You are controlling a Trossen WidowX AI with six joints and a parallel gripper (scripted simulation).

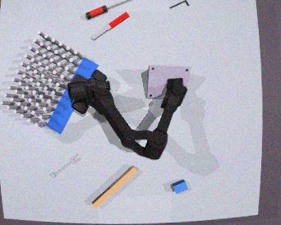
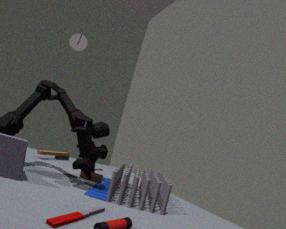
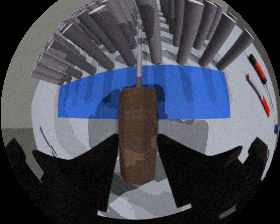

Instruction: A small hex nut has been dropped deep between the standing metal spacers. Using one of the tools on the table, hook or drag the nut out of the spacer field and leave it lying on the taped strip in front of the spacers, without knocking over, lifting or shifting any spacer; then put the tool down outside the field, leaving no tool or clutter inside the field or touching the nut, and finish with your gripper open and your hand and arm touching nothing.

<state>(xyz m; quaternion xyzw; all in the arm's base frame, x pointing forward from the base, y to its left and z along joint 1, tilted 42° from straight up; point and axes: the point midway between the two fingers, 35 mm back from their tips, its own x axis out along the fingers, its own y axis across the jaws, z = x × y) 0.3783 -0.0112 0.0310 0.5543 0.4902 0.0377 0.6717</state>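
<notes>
My gripper (image 2: 88, 171) (image 3: 138, 138) is shut on the brown handle (image 2: 95, 177) (image 3: 138, 112) of a tool, low over the near side of the blue taped strip (image 1: 61, 119) (image 2: 97, 192) (image 3: 200, 95). The tool's thin grey shaft (image 3: 139, 65) runs forward over the strip and in between the standing metal spacers (image 1: 25, 56) (image 2: 145, 193) (image 3: 189, 32). Its far end is hidden among them. The spacers that I can see stand in upright rows. I cannot make out the nut in any view, and none shows on the visible part of the strip.
A red-black screwdriver (image 1: 96, 12) (image 2: 114, 224) and a red-handled tool (image 1: 119, 20) (image 2: 65, 219) lie beside the field. A wrench (image 1: 66, 166), a wooden bar (image 1: 115, 186) and a blue block (image 1: 180, 187) lie on the other side. A pale box (image 1: 158, 78) stands by the arm's base.
</notes>
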